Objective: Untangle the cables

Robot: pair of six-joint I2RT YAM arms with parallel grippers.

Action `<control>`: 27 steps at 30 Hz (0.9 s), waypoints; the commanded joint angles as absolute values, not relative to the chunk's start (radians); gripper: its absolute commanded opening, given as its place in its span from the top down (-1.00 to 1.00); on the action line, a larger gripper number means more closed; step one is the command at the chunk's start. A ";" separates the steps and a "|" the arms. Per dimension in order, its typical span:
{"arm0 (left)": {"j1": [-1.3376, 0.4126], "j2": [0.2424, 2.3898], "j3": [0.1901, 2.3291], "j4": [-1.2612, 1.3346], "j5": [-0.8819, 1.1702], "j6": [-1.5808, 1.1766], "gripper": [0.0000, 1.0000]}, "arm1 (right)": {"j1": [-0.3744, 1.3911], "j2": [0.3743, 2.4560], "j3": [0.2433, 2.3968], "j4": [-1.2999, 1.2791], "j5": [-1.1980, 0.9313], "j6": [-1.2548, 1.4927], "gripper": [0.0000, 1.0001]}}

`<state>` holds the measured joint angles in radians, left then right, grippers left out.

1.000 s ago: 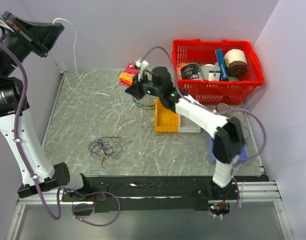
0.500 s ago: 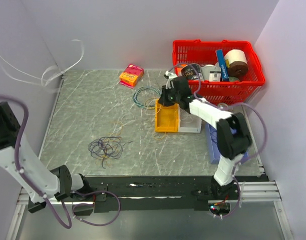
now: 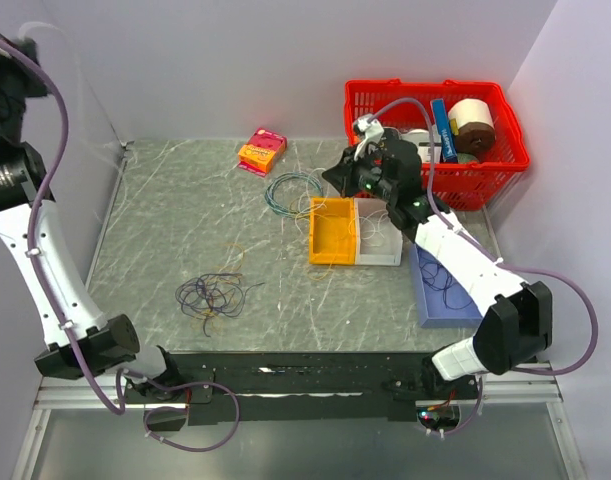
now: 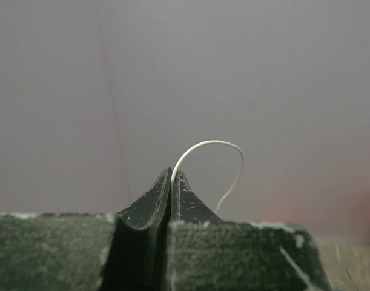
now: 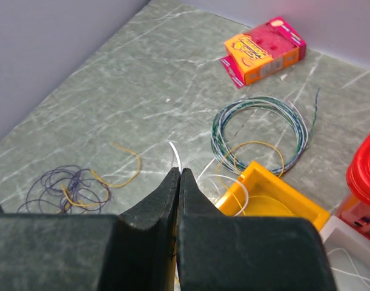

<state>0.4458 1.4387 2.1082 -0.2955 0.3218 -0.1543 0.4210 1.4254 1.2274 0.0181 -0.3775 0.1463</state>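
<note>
The cables lie as a tangle of dark purple and yellow strands [image 3: 213,295] on the mat near the front left, also in the right wrist view [image 5: 66,191]. A loose yellow strand [image 5: 127,171] curves beside it. My left gripper [image 4: 171,173] is raised against the wall, shut on a thin white wire [image 4: 212,144] that loops out of its tips. My right gripper [image 5: 179,171] hovers by the yellow bin [image 3: 333,230], shut, with a white wire end [image 5: 175,154] sticking out of its tips. Another white strand [image 5: 236,182] hangs over the bin's rim.
A round blue-green wire coil [image 3: 290,190] lies left of the right gripper. A pink and orange box [image 3: 261,150] sits at the back. A white bin [image 3: 380,245], a blue tray [image 3: 445,290] and a full red basket [image 3: 435,130] stand to the right.
The right gripper has drawn back to the right, from beside the pink box to the yellow bin. The left arm sank a little and moved to the far left with the white wire.
</note>
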 commanded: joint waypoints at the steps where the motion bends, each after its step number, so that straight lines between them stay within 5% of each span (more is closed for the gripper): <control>1: 0.449 1.353 1.968 -0.232 0.517 -0.169 0.98 | 0.396 1.361 1.383 -0.036 -0.353 0.118 1.00; 11: 0.446 1.238 1.599 -0.209 0.660 -0.114 0.98 | 0.229 1.263 1.598 -0.215 -0.275 0.086 1.00; 27: 0.440 1.197 1.391 -0.210 0.716 -0.094 0.98 | 0.032 1.175 1.266 -0.134 -0.301 0.149 1.00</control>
